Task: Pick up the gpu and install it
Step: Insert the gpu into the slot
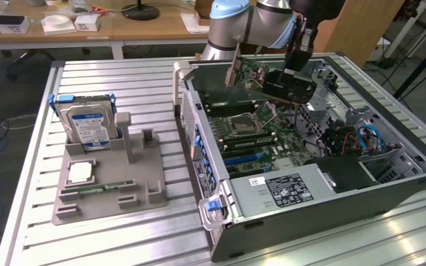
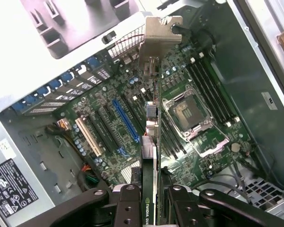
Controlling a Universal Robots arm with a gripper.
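One robot gripper point(image 1: 299, 65) is clamped on the gpu point(image 1: 278, 86), with a finger pressed to each flat side of it. The gpu stands on its edge over the open computer case point(image 1: 390, 194). It is up above the green main board point(image 1: 272, 133) that lies on the floor of the case. The silver end plate point(image 2: 158, 40) of the gpu is close to the back wall of the case. I cannot tell if the bottom edge of the gpu touches a slot. A blue slot point(image 2: 125, 120) lies inside the case, just beside the gpu. A grey holder point(image 1: 109, 191) sits outside the case, on the exterior view's left. A hard drive point(image 1: 87, 124) stands up in it.
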